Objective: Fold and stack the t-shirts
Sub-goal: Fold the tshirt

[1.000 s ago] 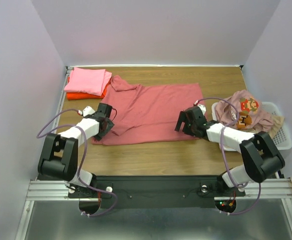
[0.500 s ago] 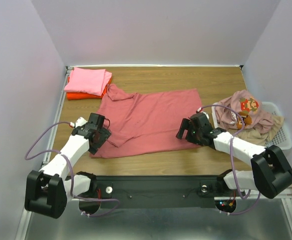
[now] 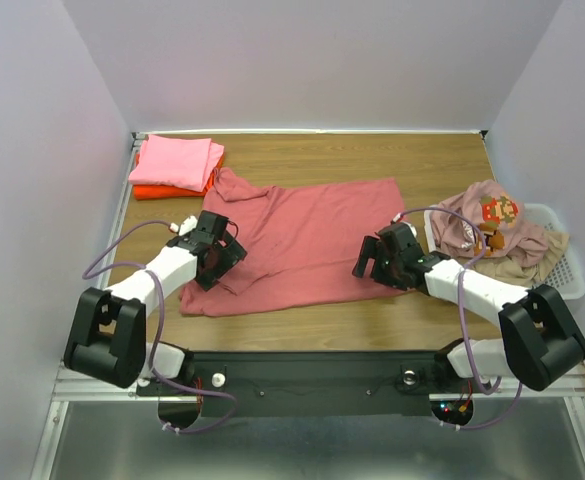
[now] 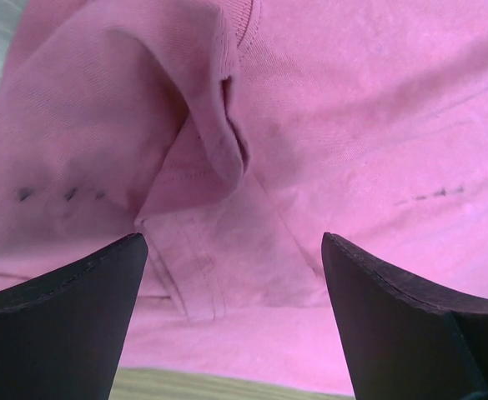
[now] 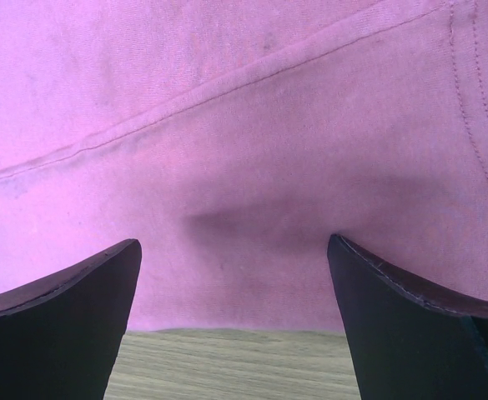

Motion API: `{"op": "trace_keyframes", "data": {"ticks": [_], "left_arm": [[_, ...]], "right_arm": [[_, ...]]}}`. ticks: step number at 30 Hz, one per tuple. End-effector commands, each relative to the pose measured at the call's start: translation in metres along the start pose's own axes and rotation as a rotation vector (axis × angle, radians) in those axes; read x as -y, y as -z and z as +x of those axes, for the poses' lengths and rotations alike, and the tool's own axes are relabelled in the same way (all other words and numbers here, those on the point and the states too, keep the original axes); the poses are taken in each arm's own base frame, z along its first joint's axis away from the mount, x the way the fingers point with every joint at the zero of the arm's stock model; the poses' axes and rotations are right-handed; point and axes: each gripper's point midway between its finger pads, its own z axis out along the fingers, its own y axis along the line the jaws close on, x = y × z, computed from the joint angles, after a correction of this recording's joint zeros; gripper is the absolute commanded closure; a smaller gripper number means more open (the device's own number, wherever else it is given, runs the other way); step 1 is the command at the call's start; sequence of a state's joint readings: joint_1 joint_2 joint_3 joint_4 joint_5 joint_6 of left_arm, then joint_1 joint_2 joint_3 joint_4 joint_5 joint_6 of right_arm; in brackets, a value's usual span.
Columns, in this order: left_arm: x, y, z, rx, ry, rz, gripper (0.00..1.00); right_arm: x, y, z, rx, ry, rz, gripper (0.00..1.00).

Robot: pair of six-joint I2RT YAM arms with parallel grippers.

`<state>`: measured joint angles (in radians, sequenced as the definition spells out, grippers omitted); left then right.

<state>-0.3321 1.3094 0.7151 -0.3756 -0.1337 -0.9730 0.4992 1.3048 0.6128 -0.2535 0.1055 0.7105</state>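
Note:
A dusty rose-red t-shirt (image 3: 307,235) lies spread flat in the middle of the table, its left sleeve (image 4: 198,142) bunched into a fold. My left gripper (image 3: 226,260) hovers open over that left sleeve area, with nothing between its fingers (image 4: 233,242). At the shirt's near right edge (image 5: 252,208) my right gripper (image 3: 365,262) also stands open (image 5: 234,243), over the hem and bare wood. A folded light pink t-shirt (image 3: 177,160) rests on a folded orange one (image 3: 157,191) at the back left. A pale pink printed t-shirt (image 3: 484,218) and a beige one (image 3: 532,263) lie heaped in the basket.
A white mesh basket (image 3: 569,272) stands at the right edge of the table. Pale walls close in the wooden table (image 3: 372,155) on three sides. Purple cables loop off both arms.
The rose-red shirt was dragged toward the near left and now lies flatter. My left gripper opened wider and shifted right over the sleeve. The right gripper barely moved.

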Motion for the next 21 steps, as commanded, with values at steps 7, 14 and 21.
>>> {"op": "trace_keyframes", "data": {"ticks": [7,14,21], "left_arm": [[0.018,-0.013,-0.017,0.053,-0.019,0.002,0.02],[0.022,-0.018,-0.023,0.065,-0.017,-0.019,0.12],[0.043,-0.016,-0.033,0.08,-0.027,0.026,0.12]], "right_arm": [[0.007,-0.005,0.0,-0.002,0.027,0.051,0.0],[0.013,-0.008,0.002,-0.003,0.023,0.076,0.0],[0.014,-0.008,0.002,0.001,0.028,0.083,0.0]]}}
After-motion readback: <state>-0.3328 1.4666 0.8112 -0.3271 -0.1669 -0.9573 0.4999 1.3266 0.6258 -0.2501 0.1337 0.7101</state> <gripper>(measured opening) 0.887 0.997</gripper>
